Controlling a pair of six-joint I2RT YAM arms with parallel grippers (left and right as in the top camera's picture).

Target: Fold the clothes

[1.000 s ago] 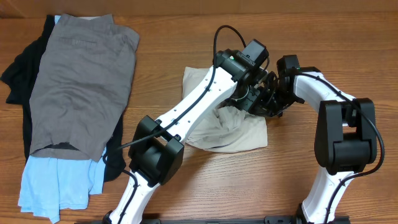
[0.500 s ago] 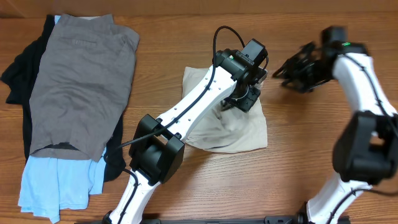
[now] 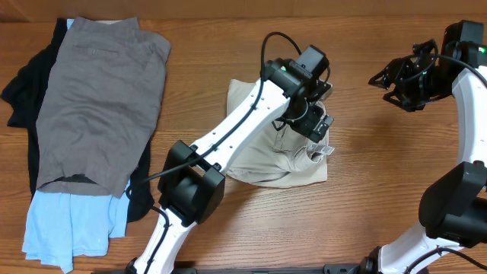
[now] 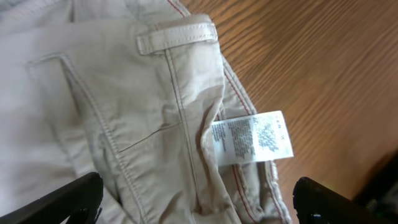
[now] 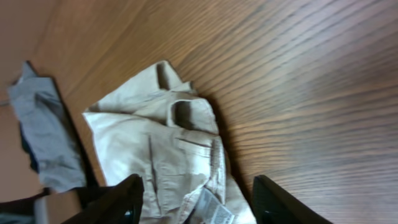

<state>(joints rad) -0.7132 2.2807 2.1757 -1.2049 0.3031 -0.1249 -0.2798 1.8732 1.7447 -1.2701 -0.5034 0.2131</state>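
**Beige shorts under the open left pincer, right pincer off to the side**

The wooden table [image 3: 380, 190] carries everything. At its left edge lies one pile of three garments: one pair of grey shorts [image 3: 99, 114] on top, one black garment [image 3: 23, 91] showing along the outer edge, and one light-blue garment [image 3: 68, 228] sticking out at the near end.

Two arms work the table. The left arm [image 3: 243, 125] reaches diagonally to the middle; the right arm [image 3: 472, 99] stands at the right edge.

The one pair of beige shorts [image 3: 266, 164] lies bunched near the middle of the table, well apart from the pile. The left arm crosses over its left part.

The left gripper [image 4: 199, 202] hangs over the right-hand part of the shorts, above the waistband. Its two fingers are spread wide, one at each lower corner of the wrist view, with cloth showing between them and nothing pinched.

The right gripper [image 5: 200, 199] sits over bare wood, well apart from the shorts and to their right. Its two fingers are likewise spread and hold nothing; its camera sees the shorts from a distance.

One small white tag [image 4: 252, 138] with printed text pokes out at the waistband edge, just beside the left gripper. One belt loop [image 4: 176, 37] lies flat across the waistband beyond it.
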